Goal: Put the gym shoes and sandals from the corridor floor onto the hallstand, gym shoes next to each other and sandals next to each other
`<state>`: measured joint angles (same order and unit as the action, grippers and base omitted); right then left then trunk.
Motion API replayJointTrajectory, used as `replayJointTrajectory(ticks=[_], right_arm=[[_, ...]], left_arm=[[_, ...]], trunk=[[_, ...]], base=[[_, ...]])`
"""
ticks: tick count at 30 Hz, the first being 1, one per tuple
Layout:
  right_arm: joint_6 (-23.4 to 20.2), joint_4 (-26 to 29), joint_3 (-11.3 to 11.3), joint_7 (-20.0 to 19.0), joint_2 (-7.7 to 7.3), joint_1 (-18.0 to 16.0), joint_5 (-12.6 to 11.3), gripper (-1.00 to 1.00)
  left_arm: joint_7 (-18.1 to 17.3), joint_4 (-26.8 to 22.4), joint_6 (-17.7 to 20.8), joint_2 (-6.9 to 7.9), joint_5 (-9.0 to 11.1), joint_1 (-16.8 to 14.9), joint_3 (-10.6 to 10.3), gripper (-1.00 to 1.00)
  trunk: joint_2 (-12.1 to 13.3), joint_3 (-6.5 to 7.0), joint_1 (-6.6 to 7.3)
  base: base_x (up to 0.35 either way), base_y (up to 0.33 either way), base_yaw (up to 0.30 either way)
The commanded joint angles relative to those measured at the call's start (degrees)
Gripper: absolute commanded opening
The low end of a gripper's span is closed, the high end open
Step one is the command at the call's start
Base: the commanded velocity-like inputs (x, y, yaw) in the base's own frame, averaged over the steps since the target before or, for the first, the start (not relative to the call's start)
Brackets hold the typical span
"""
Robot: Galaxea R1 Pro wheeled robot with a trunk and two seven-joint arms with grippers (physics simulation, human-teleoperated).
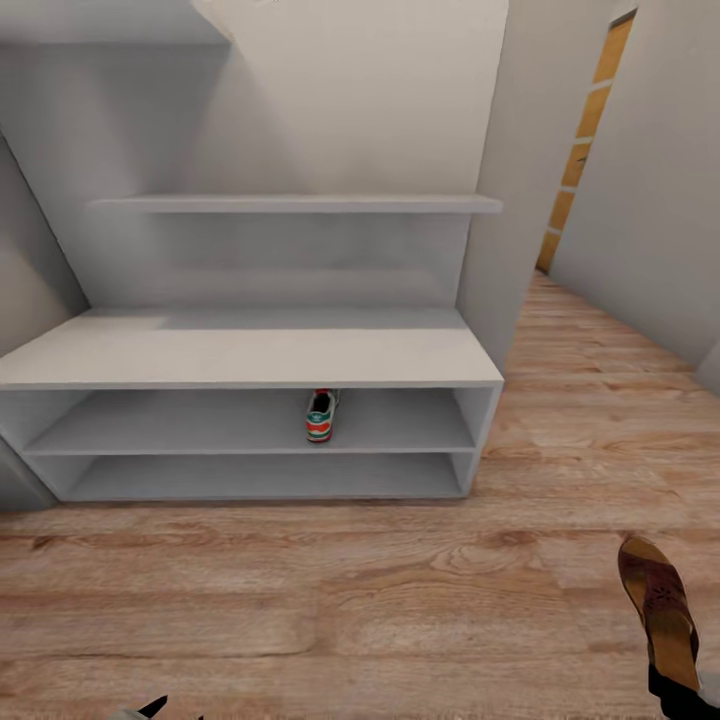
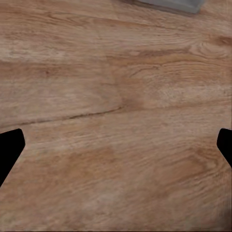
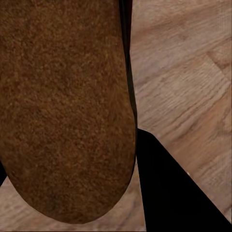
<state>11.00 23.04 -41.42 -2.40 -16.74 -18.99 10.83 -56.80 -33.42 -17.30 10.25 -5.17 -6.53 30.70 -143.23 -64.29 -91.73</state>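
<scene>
One gym shoe [image 1: 320, 415] stands heel-out on the upper open tier of the hallstand [image 1: 250, 355], near the middle. A dark-brown sandal [image 1: 658, 605] hangs above the corridor floor [image 1: 300, 600] at the lower right, held at its near end by my right gripper [image 1: 684, 696]. In the right wrist view the sandal's brown sole [image 3: 67, 106] lies against a black finger [image 3: 174, 193]. My left gripper [image 2: 116, 150] is open over bare floor, its fingertips [image 2: 9, 150] far apart. Its tip [image 1: 155, 708] shows at the lower left edge of the head view.
The hallstand has a second open tier [image 1: 270, 478] below and a floating shelf [image 1: 300, 203] above the bench top. A grey wall panel [image 1: 510, 230] flanks its right side. The corridor runs on to the right toward an orange door [image 1: 585, 130].
</scene>
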Motion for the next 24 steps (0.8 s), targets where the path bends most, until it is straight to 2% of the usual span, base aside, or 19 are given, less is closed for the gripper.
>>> replayJointTrajectory(ticks=[1, 14, 19, 24], right_arm=[[0.2, 0.0, -0.5, -0.2, 0.11, -0.1, 0.3, -1.0], [0.2, 0.0, -0.5, -0.1, 0.48, 0.0, 0.3, -1.0], [0.2, 0.1, -0.5, -0.1, 1.55, 0.0, 0.4, -1.0], [0.2, 0.1, -0.5, -0.1, 1.77, -0.1, 0.4, -1.0]], left_arm=[[-0.2, 0.0, -0.3, -0.05, -0.5, -0.1, 0.4, 1.0], [-0.2, 0.0, -0.1, -0.05, -0.5, -0.1, 0.4, 1.0], [-0.2, 0.0, 0.0, -0.05, -0.5, -0.1, 0.4, 1.0], [-0.2, 0.0, 0.1, -0.05, -0.5, -0.1, 0.4, 1.0]], trunk=[[0.0, -0.04, 0.03], [0.0, -0.04, 0.03], [0.0, -0.04, 0.03], [0.0, -0.04, 0.03]], base=[[-0.172, 0.29, 0.0], [-0.166, 0.291, 0.0], [-0.148, 0.291, 0.0], [-0.115, 0.292, 0.0]])
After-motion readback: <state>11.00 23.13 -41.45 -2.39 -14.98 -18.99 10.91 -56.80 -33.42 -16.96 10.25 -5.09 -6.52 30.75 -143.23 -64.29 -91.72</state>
